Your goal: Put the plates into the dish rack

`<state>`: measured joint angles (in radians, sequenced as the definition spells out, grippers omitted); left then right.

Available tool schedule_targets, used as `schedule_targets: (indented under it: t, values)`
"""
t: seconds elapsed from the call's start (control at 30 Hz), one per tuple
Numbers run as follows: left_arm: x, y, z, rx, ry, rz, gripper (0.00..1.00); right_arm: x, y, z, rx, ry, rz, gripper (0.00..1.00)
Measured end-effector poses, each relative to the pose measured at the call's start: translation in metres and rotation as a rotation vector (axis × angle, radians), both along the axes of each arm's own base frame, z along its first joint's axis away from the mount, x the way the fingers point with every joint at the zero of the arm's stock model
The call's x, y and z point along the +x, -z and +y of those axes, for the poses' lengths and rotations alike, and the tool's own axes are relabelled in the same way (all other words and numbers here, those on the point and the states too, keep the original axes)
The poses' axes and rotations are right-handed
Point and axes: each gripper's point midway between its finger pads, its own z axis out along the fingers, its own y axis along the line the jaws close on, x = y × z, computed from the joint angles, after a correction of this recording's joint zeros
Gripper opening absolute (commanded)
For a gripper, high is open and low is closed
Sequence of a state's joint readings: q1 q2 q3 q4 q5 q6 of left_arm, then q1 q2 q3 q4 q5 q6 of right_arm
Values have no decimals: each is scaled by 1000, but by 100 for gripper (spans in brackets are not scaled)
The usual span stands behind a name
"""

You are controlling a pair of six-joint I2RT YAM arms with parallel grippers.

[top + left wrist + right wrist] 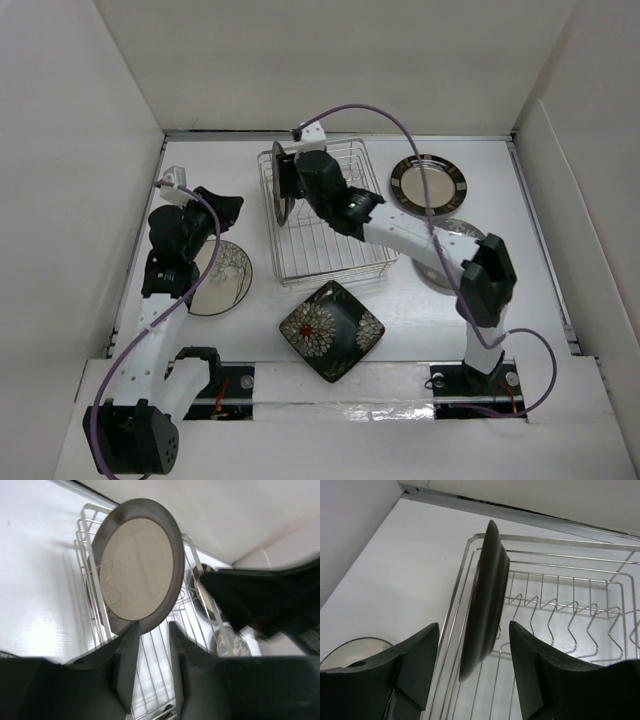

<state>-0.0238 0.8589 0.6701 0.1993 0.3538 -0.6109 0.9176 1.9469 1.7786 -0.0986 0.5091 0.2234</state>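
Observation:
The silver wire dish rack (pixel 335 272) stands at the table's middle back. A round plate (pixel 285 190) with a dark rim and pale face stands on edge at its left end; it also shows in the left wrist view (pixel 137 570) and edge-on in the right wrist view (pixel 487 590). My right gripper (pixel 293 172) is open, its fingers either side of that plate's rim without touching (pixel 473 625). My left gripper (pixel 222 207) is open and empty (pixel 151 632), left of the rack, above the cream branch-pattern plate (pixel 228 285). The black square flower plate (pixel 332 330) lies in front of the rack.
A black-rimmed round plate (pixel 428 185) lies at the back right. A grey patterned plate (pixel 462 232) lies mostly hidden under my right arm. White walls close in the table on the left, back and right.

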Motion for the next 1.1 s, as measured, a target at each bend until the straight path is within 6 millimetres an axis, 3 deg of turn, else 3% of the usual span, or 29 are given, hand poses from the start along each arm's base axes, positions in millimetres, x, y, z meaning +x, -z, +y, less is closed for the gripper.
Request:
schedule_targets:
  t: [0.03, 0.07, 0.17, 0.27, 0.33, 0.47, 0.63, 0.9, 1.0, 1.03, 1.1]
  values:
    - [1, 2, 4, 1, -26, 11, 0, -7, -9, -6, 22, -15, -7, 64]
    - [3, 5, 8, 3, -51, 22, 0, -14, -22, -14, 54, -30, -21, 61]
    - [5, 17, 19, 16, -119, 69, 0, -42, -56, -40, 150, -80, -72, 36]
    - [7, 35, 28, 30, -172, 157, 0, -73, -76, -66, 239, -118, -109, 35]
    - [6, 48, 31, 36, -190, 226, 4, -92, -75, -84, 279, -138, -115, 38]
    - [-3, 84, 32, 32, -203, 399, 18, -115, -44, -115, 286, -149, -76, 42]
    - [-23, 142, 29, 32, -204, 663, 29, -121, -21, -144, 297, -131, -37, 43]
    - [-28, 201, 56, 115, -333, 865, 28, -121, -55, -181, 399, -108, -105, 43]
    - [-25, 223, 68, 152, -387, 914, 23, -118, -55, -185, 408, -106, -106, 43]
    - [-24, 229, 71, 159, -402, 924, 13, -117, -53, -186, 409, -105, -102, 43]
    - [-21, 239, 78, 170, -429, 941, 5, -116, -46, -188, 406, -105, -86, 43]
